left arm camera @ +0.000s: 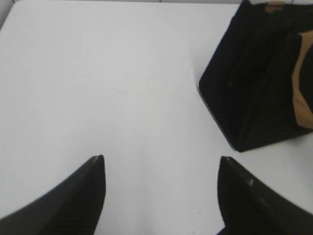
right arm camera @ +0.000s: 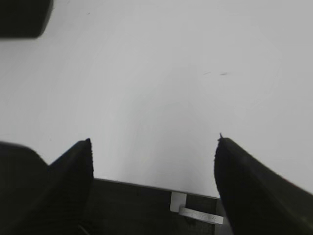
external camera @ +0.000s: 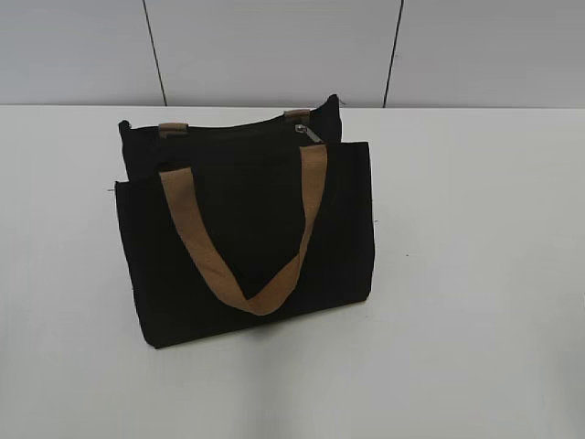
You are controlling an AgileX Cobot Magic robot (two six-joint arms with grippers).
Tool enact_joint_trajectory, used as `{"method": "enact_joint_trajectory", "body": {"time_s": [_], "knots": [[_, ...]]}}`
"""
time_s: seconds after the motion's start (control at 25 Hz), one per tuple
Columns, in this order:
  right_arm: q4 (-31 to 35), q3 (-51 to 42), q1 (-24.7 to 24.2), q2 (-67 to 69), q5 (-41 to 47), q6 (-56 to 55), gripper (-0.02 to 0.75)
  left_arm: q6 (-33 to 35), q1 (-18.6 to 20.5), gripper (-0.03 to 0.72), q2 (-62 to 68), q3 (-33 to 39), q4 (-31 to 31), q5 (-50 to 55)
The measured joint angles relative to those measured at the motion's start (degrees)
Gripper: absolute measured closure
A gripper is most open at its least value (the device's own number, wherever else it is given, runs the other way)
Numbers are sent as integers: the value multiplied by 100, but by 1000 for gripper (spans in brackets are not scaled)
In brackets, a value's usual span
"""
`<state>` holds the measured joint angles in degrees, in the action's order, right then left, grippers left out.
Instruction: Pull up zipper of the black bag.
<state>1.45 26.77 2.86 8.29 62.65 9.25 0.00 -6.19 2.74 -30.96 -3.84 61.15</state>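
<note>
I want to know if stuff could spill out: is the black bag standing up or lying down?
Standing up. The black bag rests on its base on the table, top edge uppermost, one tan handle drooping down its front.

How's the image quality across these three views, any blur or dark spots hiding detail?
Exterior view: even light, but the black bag is nearly featureless. Left wrist view: soft, left gripper fingertips blurred. Right wrist view: washed-out table, right gripper silhouetted.

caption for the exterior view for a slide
Black bag upright on a white table, tan handle drooping down its front, zipper pull near its top right.
</note>
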Motion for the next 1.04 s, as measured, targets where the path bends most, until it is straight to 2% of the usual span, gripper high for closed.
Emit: {"method": "enact_joint_trajectory", "body": {"time_s": [0.12,0.2,1.04], "knots": [[0,0,-513,-341,0,0,151,0,419,165,-255,0,0,0],[0,0,-660,-539,0,0,151,0,573,171,-298,0,0,0],[24,-11,-696,-871,0,0,151,0,608,216,-298,11,0,0]]}}
